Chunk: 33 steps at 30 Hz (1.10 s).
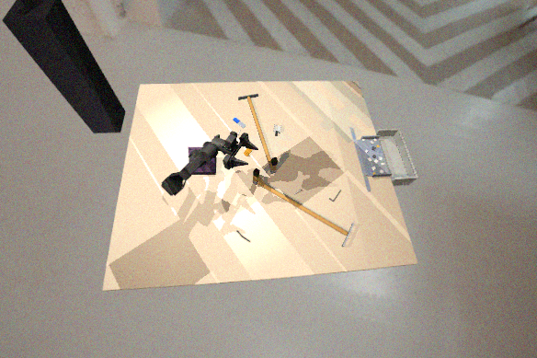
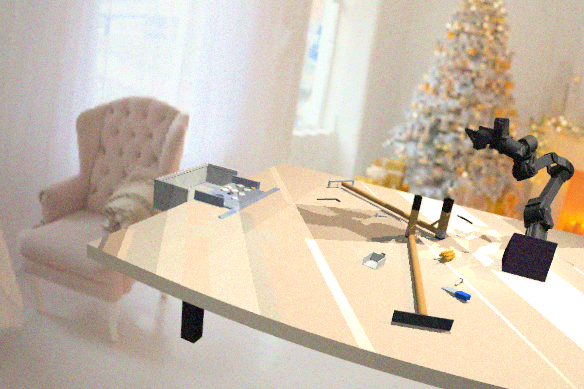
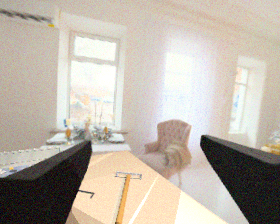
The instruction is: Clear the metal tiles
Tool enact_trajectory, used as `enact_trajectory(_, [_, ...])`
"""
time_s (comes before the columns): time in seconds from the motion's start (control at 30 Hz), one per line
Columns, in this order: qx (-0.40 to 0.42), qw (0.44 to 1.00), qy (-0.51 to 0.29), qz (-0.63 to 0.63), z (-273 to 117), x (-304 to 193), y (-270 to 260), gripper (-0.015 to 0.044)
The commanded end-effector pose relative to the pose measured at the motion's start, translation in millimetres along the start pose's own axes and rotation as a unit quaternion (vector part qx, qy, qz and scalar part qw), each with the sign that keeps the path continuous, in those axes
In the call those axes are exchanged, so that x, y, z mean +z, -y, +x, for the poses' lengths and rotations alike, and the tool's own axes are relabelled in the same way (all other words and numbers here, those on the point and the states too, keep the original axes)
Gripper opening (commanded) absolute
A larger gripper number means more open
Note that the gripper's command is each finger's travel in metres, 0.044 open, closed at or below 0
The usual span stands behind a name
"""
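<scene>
My gripper [image 1: 251,156] [image 2: 471,138] [image 3: 146,141] is open and empty, raised above the table near the arm's base. Two long wooden-handled tools lie on the table, each with an upright black-topped grip at its near end. One tool [image 1: 259,127] [image 2: 418,276] has a wide black head; the other [image 1: 299,203] [image 2: 372,201] [image 3: 123,200] has a pale metal-edged head. Neither is touched by the gripper. Several small tiles [image 1: 374,155] [image 2: 240,186], mostly light, lie on the blue-grey bench plate. The grey catch box [image 1: 408,153] [image 2: 170,194] [image 3: 28,157] adjoins its far end; no tiles are distinguishable inside.
A blue-handled tool [image 1: 236,121] [image 2: 462,295], an orange item [image 2: 446,256], a small grey tray [image 1: 278,129] [image 2: 374,261], a bent dark rod [image 1: 336,196] [image 2: 328,199] and a dark curved piece [image 1: 244,236] lie around the tools. A bluish strip [image 1: 367,182] [image 2: 230,213] crosses before the plate.
</scene>
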<state>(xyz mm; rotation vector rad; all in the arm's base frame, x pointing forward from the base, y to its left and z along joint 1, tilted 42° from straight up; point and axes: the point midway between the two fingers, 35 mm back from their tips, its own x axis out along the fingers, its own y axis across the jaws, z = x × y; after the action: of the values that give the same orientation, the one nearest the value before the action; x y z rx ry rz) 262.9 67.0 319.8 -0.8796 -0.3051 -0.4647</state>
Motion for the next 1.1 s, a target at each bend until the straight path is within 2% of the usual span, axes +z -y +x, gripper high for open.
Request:
enact_trajectory(0.0, [-0.006,1.000,0.011,-0.002,7,11,6,0.0440])
enact_trajectory(1.07, [-0.080,0.992,0.096,-0.015,62,105,83,0.0440])
